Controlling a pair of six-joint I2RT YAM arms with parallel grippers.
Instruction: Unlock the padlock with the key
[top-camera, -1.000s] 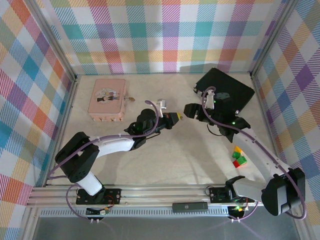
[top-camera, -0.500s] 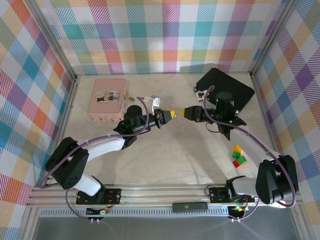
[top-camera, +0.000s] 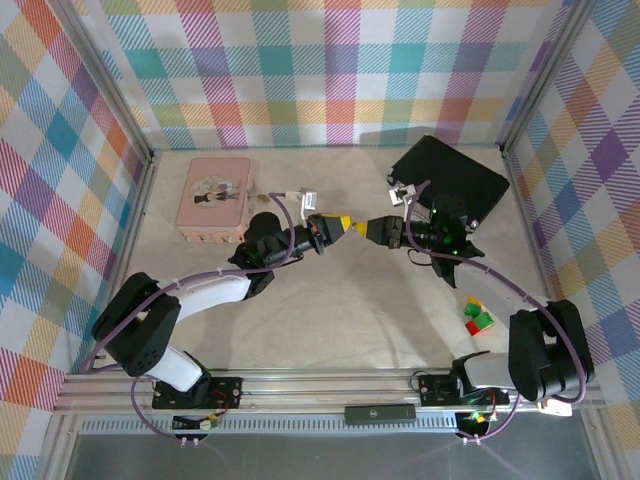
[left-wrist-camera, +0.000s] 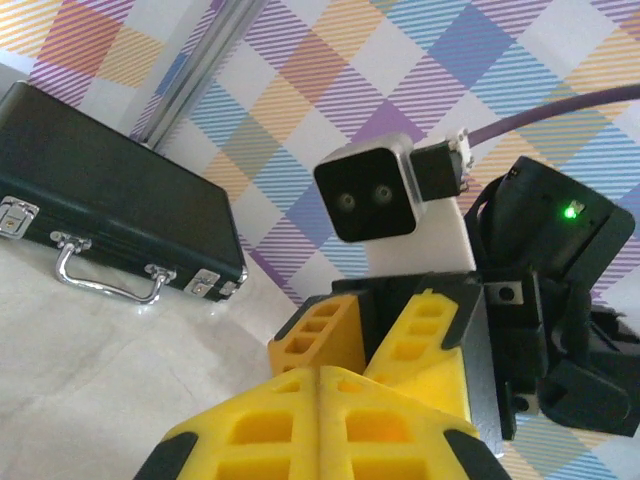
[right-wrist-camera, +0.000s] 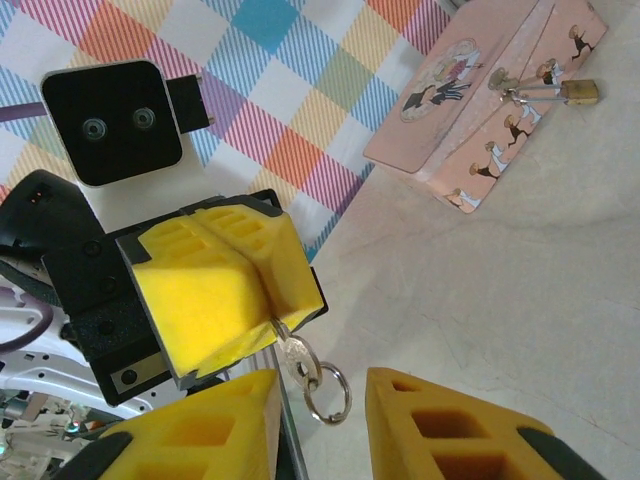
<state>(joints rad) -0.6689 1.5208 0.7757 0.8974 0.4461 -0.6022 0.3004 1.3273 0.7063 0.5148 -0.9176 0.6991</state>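
A: Overhead: the pink box (top-camera: 213, 192) is sitting back left. Left gripper (top-camera: 344, 223) and right gripper (top-camera: 370, 229) are pointing tip to tip mid-table, nearly touching. The key is too small to make out from up there.

B: Right wrist cam is resolving it. The key (right-wrist-camera: 291, 350) is poking out from the left gripper's yellow pads (right-wrist-camera: 215, 290), which are clamping flat on it. A key ring (right-wrist-camera: 327, 388) is dangling off the key, in the gap between the right gripper's own fingers.

A: Right jaws?

B: Standing apart with a clear gap, gripping nothing. Left wrist cam is showing its own pads pressing flush together, with the key hidden behind them.

A: Padlock?

B: The padlock (right-wrist-camera: 579, 91) is hanging off the clasp on the pink box's side, well away from the key. Can't tell the shackle state.

A: Further right?

B: Black case (top-camera: 450, 180) is lying back right, and the left wrist cam is catching its handle and latches. Coloured blocks are sitting near the right edge.
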